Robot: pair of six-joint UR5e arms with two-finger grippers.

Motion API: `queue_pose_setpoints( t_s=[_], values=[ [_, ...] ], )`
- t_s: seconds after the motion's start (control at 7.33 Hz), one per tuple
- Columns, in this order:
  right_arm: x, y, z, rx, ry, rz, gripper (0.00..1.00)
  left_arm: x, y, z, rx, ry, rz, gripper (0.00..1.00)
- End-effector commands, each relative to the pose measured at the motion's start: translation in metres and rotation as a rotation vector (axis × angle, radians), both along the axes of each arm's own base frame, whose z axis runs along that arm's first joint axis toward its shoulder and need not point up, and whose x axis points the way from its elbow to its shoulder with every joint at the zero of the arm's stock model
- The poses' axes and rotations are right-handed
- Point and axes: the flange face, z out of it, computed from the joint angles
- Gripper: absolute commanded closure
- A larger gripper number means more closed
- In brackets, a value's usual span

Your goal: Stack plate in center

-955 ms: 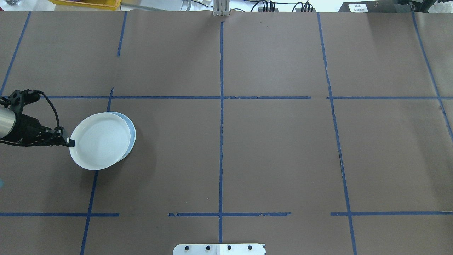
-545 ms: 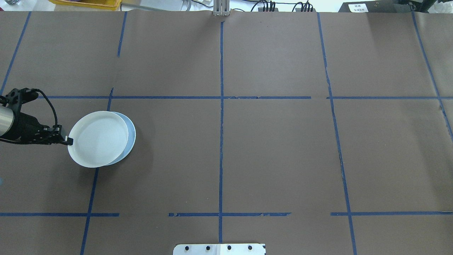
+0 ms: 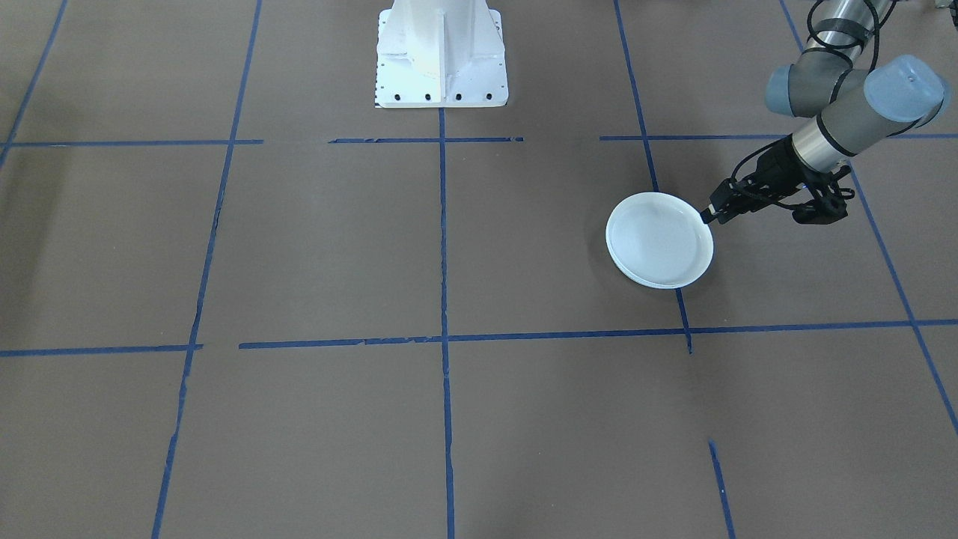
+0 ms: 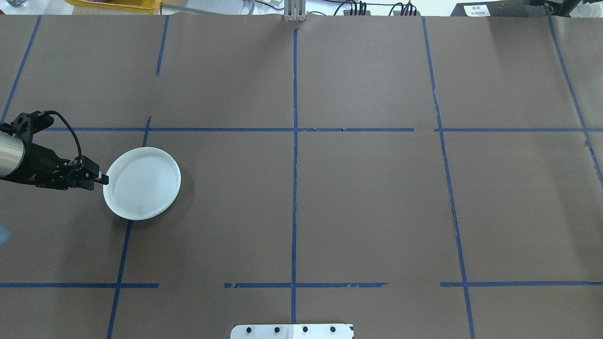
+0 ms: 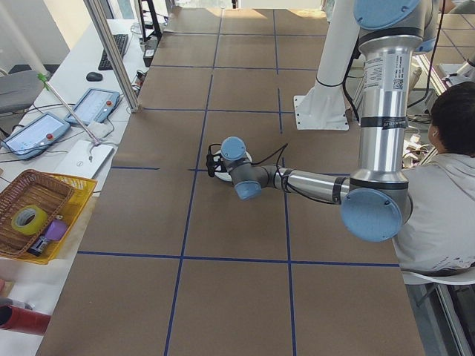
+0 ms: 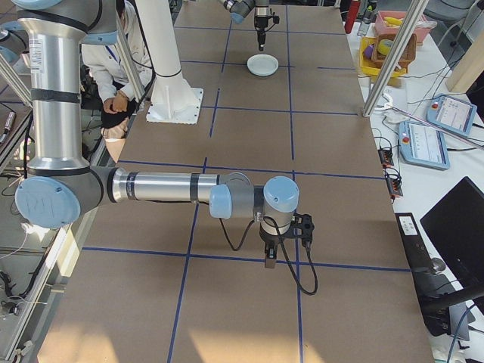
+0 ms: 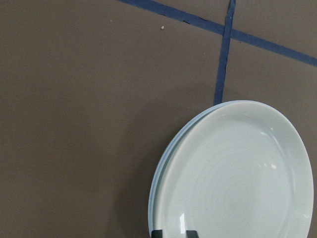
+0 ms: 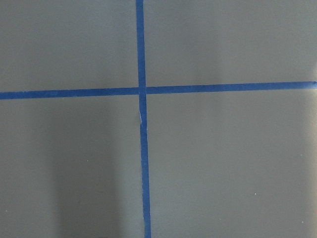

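Brown paper crossed by blue tape lines [image 4: 294, 188] covers the bench [image 4: 358, 202], with cluttered side desks beyond it in the side views. Nearest in the overhead view, at six o'clock, sits the white base plate [image 4: 292, 331] of the robot. From there, out at about nine o'clock, the left gripper [image 4: 101, 179] reaches in low, its tips right at the near-left rim of the ridged white plate [image 4: 142, 182]. In the left wrist view two dark fingertips [image 7: 156, 233] stand at that rim, one either side, so the gripper looks open, having let go of the plate's edge. The ridged plate lies almost square over the pale blue plate [image 7: 163, 163], of which only a thin crescent shows beneath its left side.

As a judgement, the stacking looks nearly done: what is left is to draw the arm clear without dragging the top plate off centre.

Farthest off, the right gripper [image 6: 270, 259] hangs over bare paper, and I cannot tell whether it is open or closed.
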Motion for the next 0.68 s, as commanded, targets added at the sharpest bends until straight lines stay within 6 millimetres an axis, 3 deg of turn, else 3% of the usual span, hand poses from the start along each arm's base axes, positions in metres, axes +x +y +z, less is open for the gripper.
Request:
queue_pose_setpoints(
  t_s=[0.0,0.14,0.41,0.55],
  values=[
    [0.0,0.0,0.0,0.0,0.0,0.0,0.0,-0.023,-0.008,0.0,-0.023,0.018,-0.016,0.0],
    [0.0,0.0,0.0,0.0,0.001,0.0,0.0,-0.063,-0.021,0.008,-0.014,0.027,-0.033,0.0],
    [0.0,0.0,0.0,0.0,0.0,0.0,0.0,-0.12,-0.012,0.071,0.144,-0.061,-0.005,0.0],
    [0.0,0.0,0.0,0.0,0.001,0.0,0.0,-0.138,-0.014,0.1,0.177,-0.112,0.019,0.0]
  ],
)
